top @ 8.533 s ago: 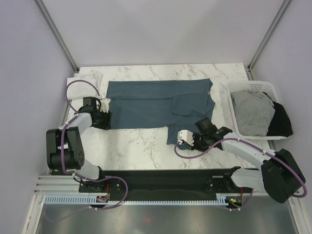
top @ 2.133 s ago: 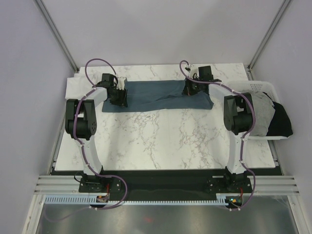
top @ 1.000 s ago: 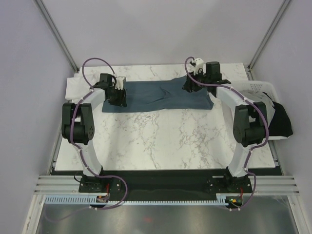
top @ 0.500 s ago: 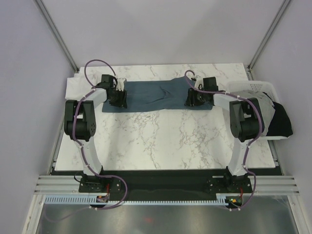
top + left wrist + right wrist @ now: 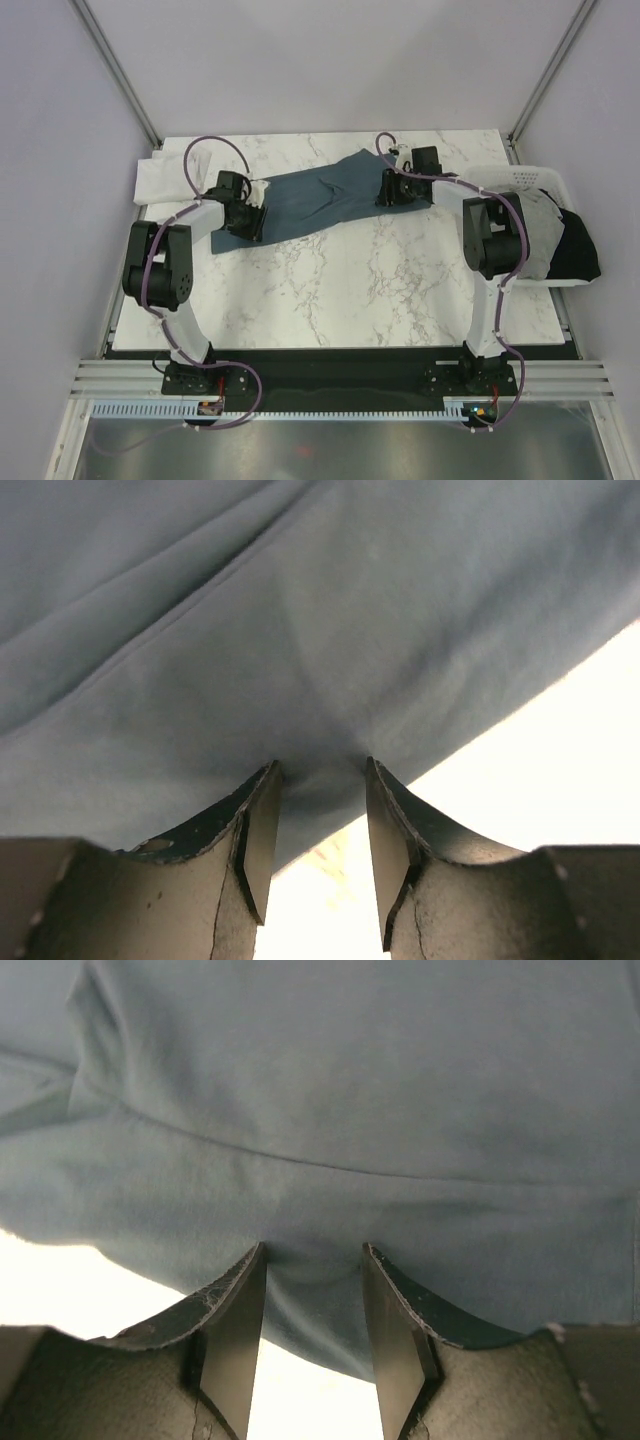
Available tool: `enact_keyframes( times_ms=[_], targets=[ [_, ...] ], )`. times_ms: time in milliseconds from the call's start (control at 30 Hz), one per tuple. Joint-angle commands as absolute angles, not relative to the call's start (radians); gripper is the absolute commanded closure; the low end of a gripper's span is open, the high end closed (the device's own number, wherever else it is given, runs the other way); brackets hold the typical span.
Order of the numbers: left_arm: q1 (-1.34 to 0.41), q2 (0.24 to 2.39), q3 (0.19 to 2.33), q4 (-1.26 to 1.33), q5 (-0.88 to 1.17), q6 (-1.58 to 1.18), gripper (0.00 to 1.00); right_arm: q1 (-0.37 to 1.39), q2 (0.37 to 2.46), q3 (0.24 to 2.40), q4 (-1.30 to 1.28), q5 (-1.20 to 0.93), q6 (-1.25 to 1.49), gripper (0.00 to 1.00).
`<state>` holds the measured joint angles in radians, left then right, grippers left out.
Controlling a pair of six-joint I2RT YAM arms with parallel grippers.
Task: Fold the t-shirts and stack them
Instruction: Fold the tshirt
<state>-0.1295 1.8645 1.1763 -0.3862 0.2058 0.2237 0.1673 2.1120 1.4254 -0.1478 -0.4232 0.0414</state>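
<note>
Your left jaws and right jaws each press, part open, on one end of the slate-blue t-shirt point(image 5: 325, 195), upper centre of frame on the counter point(image 5: 350, 290). Limp, light cloth: grip folded edges, hold tension.

Near tabletop point(image 5: 340, 290) passable; basket point(image 5: 525, 176) blocks right edge, apparently full

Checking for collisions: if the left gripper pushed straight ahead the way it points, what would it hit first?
The blue shirt: its cloth is bunched right between the left gripper's fingertips.

Four t-shirts point(image 5: 320, 195), one basket point(image 5: 520, 175)
</note>
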Motion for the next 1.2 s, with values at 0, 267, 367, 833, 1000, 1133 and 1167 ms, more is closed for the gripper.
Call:
enact_keyframes(
  times_ms=[0,267,367,833,1000,1133,1167],
  targets=[
    [-0.158,1.810,1.063,-0.521,0.161,0.271,0.53,0.169,2.183,1.525,-0.227,-0.388,0.041,0.49],
    [-0.225,1.684,0.956,-0.528,0.173,0.299,0.55,0.169,2.309,1.765,-0.290,-0.376,0.103,0.49],
    [-0.233,1.629,0.972,-0.541,0.196,0.308,0.57,0.169,2.327,1.828,-0.322,-0.359,0.100,0.49],
    [-0.232,1.552,1.078,-0.430,0.005,0.451,0.55,0.169,1.914,1.458,-0.117,-0.377,0.199,0.48],
    [-0.230,1.657,1.075,-0.379,0.003,0.445,0.56,0.169,1.931,1.384,-0.065,-0.380,0.181,0.48],
    [-0.230,1.712,1.072,-0.344,-0.046,0.456,0.57,0.169,1.948,1.332,0.004,-0.388,0.187,0.48],
    [-0.230,1.720,1.071,-0.333,-0.054,0.460,0.56,0.169,1.953,1.330,0.035,-0.390,0.190,0.48]
  ],
)
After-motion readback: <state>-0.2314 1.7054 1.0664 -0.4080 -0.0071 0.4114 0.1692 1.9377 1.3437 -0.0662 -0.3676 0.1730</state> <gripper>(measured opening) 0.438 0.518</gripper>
